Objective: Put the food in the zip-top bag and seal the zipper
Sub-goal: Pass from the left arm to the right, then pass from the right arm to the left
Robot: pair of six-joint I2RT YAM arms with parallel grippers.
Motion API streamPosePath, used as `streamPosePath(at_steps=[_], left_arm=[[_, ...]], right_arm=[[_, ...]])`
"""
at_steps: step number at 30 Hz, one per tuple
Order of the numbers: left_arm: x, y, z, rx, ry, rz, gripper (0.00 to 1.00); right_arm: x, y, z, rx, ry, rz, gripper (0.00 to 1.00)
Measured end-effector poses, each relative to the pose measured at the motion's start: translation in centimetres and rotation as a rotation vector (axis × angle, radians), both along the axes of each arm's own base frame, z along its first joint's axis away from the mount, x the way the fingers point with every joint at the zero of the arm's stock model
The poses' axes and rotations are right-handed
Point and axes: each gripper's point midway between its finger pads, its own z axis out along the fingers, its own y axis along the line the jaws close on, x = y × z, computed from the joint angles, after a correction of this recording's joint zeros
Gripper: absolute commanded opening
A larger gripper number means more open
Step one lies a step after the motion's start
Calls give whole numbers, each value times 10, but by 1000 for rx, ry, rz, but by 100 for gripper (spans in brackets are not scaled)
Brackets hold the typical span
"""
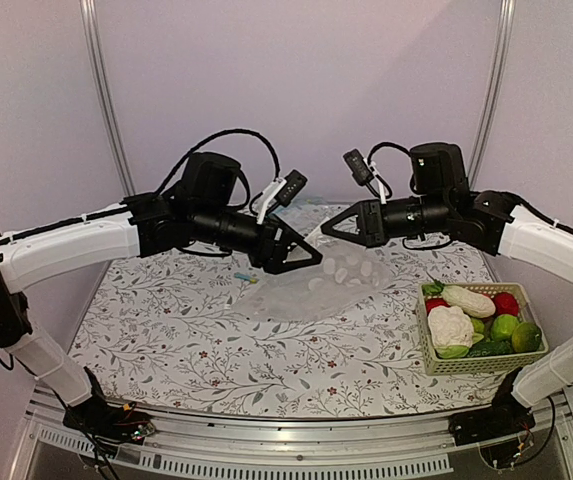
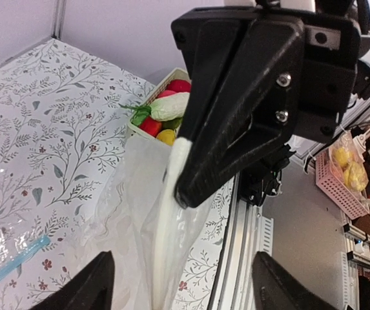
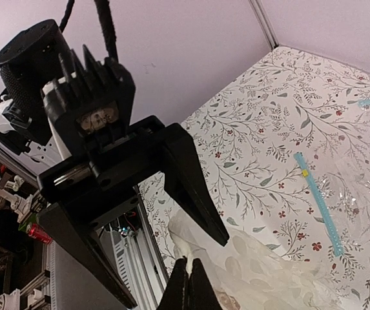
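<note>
While the mouth is pinched: the zip-top bag (image 1: 331,285) is held up at one point of its rim (image 2: 170,194) by the right gripper (image 3: 188,276). The rest of the bag is slumped on the floral table (image 1: 186,330) between the two arms.
Right jaws: pressed flat together on that pale rim, with nothing else gripped.
Left jaws: the left gripper (image 2: 181,271) is spread wide and empty. Its fingers (image 2: 97,284) are set either side of the hanging plastic, and no contact can be made out.
Deciding relation: from the left jaws the rim lies straight ahead and a little above. Its long axis runs down from the right fingertips into the gap between the left fingers — so a closing stroke would be met broadside.
Food: cauliflower (image 1: 450,325), radish (image 1: 469,300), lemon (image 2: 166,137) and green fruit (image 1: 504,325) are all seen in the basket (image 1: 436,365), well apart from the bag. Nothing is in the bag yet.
Nearer arm: the left for the bag's free lip, the right for the basket.
Zipper: how far the mouth is parted cannot be told.
Judgement: a second grip by the left gripper is called for — the right arm would then be freed to fetch the produce.
</note>
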Motion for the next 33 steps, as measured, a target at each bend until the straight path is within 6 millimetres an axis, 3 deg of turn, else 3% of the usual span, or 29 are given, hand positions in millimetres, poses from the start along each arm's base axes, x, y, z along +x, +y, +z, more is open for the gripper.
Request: streamPosePath(at_steps=[4,9,22,27,33], left_arm=[[6,7,0,7,-19,45,87],[7,34,0,1,-19,100,89],[12,107,-28,22,-18,268,97],[16,120,-34,-1,-17,318,99],[21,118,-34,-56,-19,336,99]], right_arm=[[8,-5,1,4,-9,-49,0],[15,-21,14,44,-21,-102,0],[2,-52,73,176,-105,-155,0],[-1,-58,87,212,-119,-170,0],[-3,-59,94,250,-111,-176,0]])
